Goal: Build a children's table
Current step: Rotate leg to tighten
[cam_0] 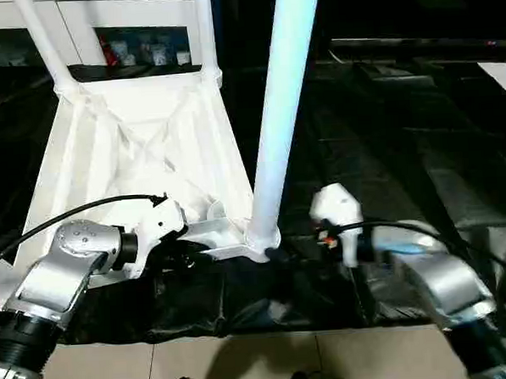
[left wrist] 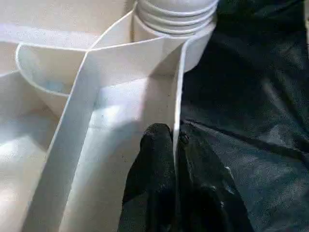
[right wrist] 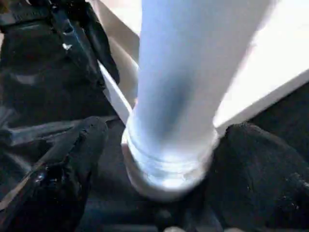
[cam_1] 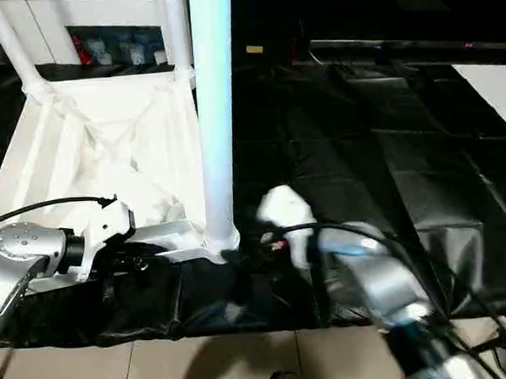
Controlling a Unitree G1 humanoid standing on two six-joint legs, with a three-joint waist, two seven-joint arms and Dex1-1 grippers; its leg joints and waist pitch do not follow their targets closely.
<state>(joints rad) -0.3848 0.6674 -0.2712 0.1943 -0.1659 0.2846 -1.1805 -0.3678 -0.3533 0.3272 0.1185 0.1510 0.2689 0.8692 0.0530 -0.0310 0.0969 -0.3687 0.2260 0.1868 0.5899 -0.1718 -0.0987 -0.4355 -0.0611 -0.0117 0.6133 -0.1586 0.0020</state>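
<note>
**Left gripper pinches the tabletop rim while the right stands open around a leg**

The white tabletop lies upside down on a black sheet, its ribbed underside facing up and diagonal ribs crossing over the middle. Three white legs stand upright in its corner sockets: one at the far left corner, one at the far right corner, and a third in the near right corner, rising out of the top of the head views. The threaded end of this near leg sits in its round socket at the tabletop's corner.

The left gripper is at the near edge of the tabletop, just beside that socket. Its two black fingers are closed on the thin upright rim wall — one finger inside the tabletop, the other outside over the black sheet, with the white wall pressed between them.

The right gripper is at the base of the near right leg, on the side away from the tabletop. Its fingers are spread wide, one on each side of the leg where it meets the socket, and neither is seen pressing on the leg — there is a gap at both sides.

Behind the tabletop stands a white cabinet with small items on its shelf. The pale tiled floor shows below the near edge of the black sheet.
</note>
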